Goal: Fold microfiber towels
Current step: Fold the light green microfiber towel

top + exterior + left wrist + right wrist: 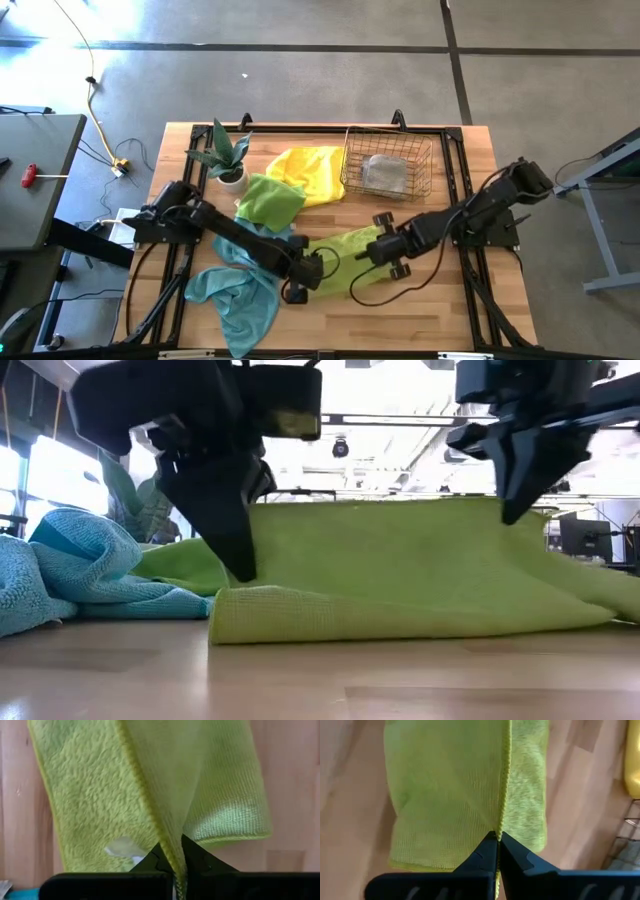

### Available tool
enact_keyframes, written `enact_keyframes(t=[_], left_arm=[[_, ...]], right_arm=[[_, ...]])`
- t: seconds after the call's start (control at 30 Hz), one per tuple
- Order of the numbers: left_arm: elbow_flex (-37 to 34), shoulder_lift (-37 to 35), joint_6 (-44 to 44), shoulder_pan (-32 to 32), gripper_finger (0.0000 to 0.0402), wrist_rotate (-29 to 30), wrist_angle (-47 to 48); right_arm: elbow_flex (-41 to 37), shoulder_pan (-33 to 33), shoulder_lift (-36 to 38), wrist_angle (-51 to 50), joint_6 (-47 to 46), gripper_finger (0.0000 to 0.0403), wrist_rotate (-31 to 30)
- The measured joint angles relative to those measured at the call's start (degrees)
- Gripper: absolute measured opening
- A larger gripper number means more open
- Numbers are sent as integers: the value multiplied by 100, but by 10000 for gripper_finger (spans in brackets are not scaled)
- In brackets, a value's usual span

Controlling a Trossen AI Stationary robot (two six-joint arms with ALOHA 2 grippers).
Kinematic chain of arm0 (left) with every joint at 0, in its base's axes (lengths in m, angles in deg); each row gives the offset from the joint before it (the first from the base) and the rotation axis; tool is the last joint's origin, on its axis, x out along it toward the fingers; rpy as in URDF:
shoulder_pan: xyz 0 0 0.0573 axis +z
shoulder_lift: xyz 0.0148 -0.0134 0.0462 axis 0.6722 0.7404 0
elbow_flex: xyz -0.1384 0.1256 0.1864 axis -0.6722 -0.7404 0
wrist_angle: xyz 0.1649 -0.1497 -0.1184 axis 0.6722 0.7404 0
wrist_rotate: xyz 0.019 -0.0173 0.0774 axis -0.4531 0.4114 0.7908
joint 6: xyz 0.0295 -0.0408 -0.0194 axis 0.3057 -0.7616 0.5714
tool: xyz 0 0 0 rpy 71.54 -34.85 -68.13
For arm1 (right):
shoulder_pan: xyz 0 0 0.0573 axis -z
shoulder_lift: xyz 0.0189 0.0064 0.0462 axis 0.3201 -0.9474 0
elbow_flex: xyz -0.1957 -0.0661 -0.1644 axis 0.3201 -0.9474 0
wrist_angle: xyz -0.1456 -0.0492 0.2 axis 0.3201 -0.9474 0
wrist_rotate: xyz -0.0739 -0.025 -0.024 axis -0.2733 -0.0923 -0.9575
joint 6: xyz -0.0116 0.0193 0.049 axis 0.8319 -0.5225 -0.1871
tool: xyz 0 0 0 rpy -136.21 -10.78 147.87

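A lime green microfiber towel (345, 262) lies doubled over near the table's front middle, its lower layer (400, 622) flat on the wood. My left gripper (306, 272) is shut on it at its left end, and my right gripper (386, 250) is shut on it at its right end. Both point steeply down. A teal towel (235, 292) lies bunched at the front left. A second lime towel (270, 200) and a yellow one (308, 172) lie crumpled behind. A grey towel (385, 175) rests in the wire basket. My left gripper pinches the lime towel's hemmed edge (172, 851) between its two fingers, coming from above and pointing steeply down. It stands low, close to the fold on the table (240, 588). The upper layer rises from the fingers toward the other gripper. My right gripper pinches the same towel's hemmed edge (501, 827) between its two fingers from above, pointing steeply down. It holds that end higher than the left one does. The edge (400, 502) runs taut between the two grippers, and the cloth below it slopes down to the table.
A small potted plant (228, 158) stands at the back left. The wire mesh basket (388, 165) stands at the back right, close behind my right gripper. Bare wood (440, 310) lies toward the front right.
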Motion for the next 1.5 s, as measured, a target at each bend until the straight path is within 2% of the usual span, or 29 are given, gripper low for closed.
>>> enact_keyframes(t=[0.23,0.43,0.67,0.77,0.87,1.0,1.17,1.37,1.5], left_arm=[[0,-1,0,140,0,-45,67],[0,0,0,225,0,-125,250],[0,0,7,248,0,10,396],[0,2,151,248,0,126,401],[0,4,198,243,1,136,402],[0,4,303,233,5,220,402],[-2,4,211,233,36,385,552],[-2,7,151,233,84,298,830],[-2,6,120,247,107,310,1093]], right_arm=[[2,365,-76,12,440,1,112],[4,546,-493,37,789,1,111],[4,606,-640,39,979,1,-426],[3,603,-640,37,1115,4,-443],[4,603,-640,87,1191,29,-434],[4,603,-640,153,1193,81,-432],[4,603,-640,123,1033,131,-617],[4,600,-621,50,877,144,-735],[46,590,-621,-71,561,144,-522]])
